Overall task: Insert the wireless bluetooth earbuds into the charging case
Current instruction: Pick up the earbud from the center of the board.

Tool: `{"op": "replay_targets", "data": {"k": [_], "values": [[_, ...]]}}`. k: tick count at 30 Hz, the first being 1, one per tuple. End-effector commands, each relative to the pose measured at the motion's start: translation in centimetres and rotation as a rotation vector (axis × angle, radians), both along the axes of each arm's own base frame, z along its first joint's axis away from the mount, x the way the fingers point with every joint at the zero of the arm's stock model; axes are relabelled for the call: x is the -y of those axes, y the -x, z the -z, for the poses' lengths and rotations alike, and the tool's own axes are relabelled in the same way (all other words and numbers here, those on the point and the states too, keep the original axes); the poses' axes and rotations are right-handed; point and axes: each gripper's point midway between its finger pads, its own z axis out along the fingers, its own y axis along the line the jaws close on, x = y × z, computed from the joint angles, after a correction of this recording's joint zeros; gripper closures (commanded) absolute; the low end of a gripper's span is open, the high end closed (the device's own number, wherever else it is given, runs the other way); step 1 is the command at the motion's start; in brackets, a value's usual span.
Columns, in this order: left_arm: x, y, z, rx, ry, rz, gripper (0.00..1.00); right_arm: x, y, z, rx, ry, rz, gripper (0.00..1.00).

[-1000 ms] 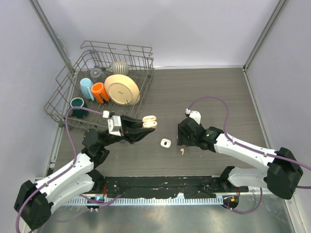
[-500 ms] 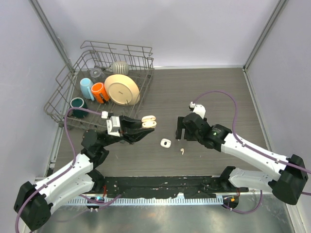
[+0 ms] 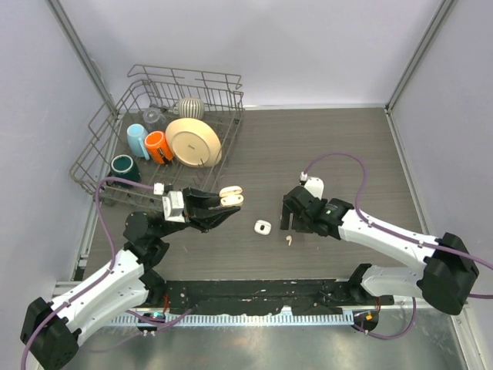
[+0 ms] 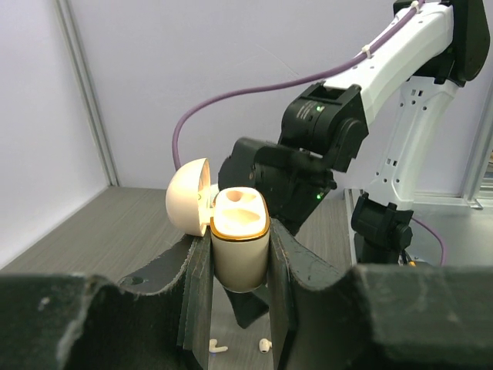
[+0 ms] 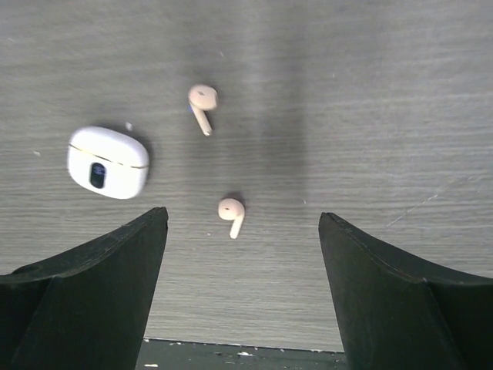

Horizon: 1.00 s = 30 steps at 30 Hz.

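Lining up over the nearer earbud [image 5: 231,215] is the job for my right gripper [image 5: 239,223], whose fingers are spread wide and carry nothing. In its wrist view that earbud lies on the table [image 5: 370,92] almost dead centre between my fingers, with its stem running toward 6 o'clock. A second earbud [image 5: 203,104] lies at 11 o'clock from it, a little apart. A closed white case [image 5: 108,162] sits at 10 o'clock, further off.

My left gripper [image 4: 240,258] is pinching the open case [image 4: 240,231] upright, lid swung back toward 9 o'clock and the sockets facing up; they look empty to me.

My fingers close along the 9-to-3 line, which already crosses the stem, so I judge no wrist turn is needed. I should come straight down until the tips nearly touch the table, then close slowly. The earbud is tiny and smooth, and a fast or off-centre squeeze could flick it away. I would grip low on the bud so the stem hangs free for the socket.
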Motion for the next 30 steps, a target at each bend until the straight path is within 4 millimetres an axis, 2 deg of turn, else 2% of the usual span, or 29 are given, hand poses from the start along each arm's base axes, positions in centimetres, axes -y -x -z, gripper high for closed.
{"op": "replay_targets", "data": {"k": [1,6,8,17,30], "values": [[-0.3,0.0,-0.6,0.035,0.011,-0.021,1.0,-0.3,1.0,2.4,-0.066,-0.001,-0.001,0.19],[-0.4,-0.1,-0.5,0.03,0.012,-0.028,1.0,0.0,1.3,3.8,-0.088,0.015,0.009,0.33],[-0.4,0.0,-0.4,0.029,0.013,-0.03,1.0,-0.1,1.3,4.2,-0.097,0.023,0.005,0.36],[-0.4,-0.1,-0.4,0.027,0.013,-0.033,1.0,-1.4,1.2,5.2,-0.12,-0.004,-0.026,0.41],[-0.3,-0.3,-0.3,0.022,0.01,-0.036,1.0,-1.6,1.1,6.9,-0.155,0.038,-0.046,0.49]]}}
